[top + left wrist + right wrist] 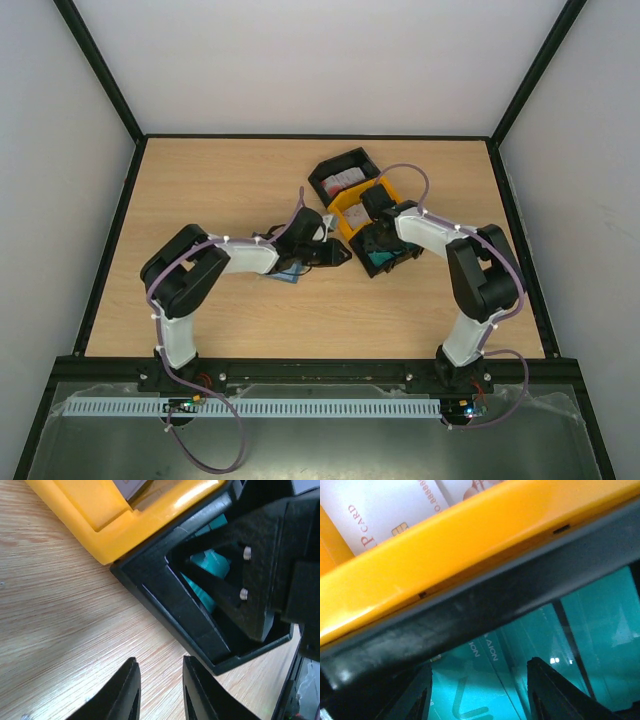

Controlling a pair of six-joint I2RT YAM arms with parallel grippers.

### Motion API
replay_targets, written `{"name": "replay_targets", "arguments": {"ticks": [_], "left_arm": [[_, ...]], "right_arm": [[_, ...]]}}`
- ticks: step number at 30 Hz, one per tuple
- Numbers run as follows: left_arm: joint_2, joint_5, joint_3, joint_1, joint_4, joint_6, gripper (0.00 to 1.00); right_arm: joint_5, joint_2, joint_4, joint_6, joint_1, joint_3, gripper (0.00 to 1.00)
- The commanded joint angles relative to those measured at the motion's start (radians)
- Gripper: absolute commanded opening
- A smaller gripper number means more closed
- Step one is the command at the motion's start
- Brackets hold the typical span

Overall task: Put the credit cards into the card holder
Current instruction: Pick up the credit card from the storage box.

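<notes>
My right end effector (480, 665) hangs open inside the black bin (470, 610), fingers straddling the teal credit cards (600, 625). I should descend squarely and pinch only one. My left end effector (160, 660), narrowly open and empty, hovers near the card holder (284, 278) on the tabletop (60, 605).

Two black bins (320, 182); one yellow bin (346, 222)

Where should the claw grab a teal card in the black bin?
Probably by the upper edge, coming down from above. The teal cards seem to lean inside the black bin, walled all round, so only their tops are reachable. The open right claw hangs over them.
</notes>
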Motion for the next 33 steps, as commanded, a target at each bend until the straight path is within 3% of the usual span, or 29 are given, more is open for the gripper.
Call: {"name": "replay_targets", "arguments": {"ticks": [1, 10, 20, 27, 33], "left_arm": [[0.041, -0.009, 0.038, -0.009, -0.012, -0.012, 0.23], [0.096, -0.018, 0.067, -0.012, -0.01, 0.0, 0.11], [0.101, -0.021, 0.07, -0.015, -0.013, 0.008, 0.11], [0.107, -0.021, 0.074, -0.016, -0.014, 0.006, 0.11], [0.11, -0.021, 0.079, -0.017, -0.022, 0.01, 0.11]], "right_arm": [[-0.08, 0.01, -0.005, -0.002, -0.001, -0.015, 0.51], [-0.264, -0.06, 0.022, 0.035, -0.002, -0.032, 0.35], [-0.425, -0.113, 0.046, 0.056, -0.002, -0.067, 0.29], [-0.5, -0.124, 0.064, 0.064, -0.002, -0.092, 0.16], [-0.492, -0.089, 0.083, 0.074, -0.002, -0.105, 0.16]]}}
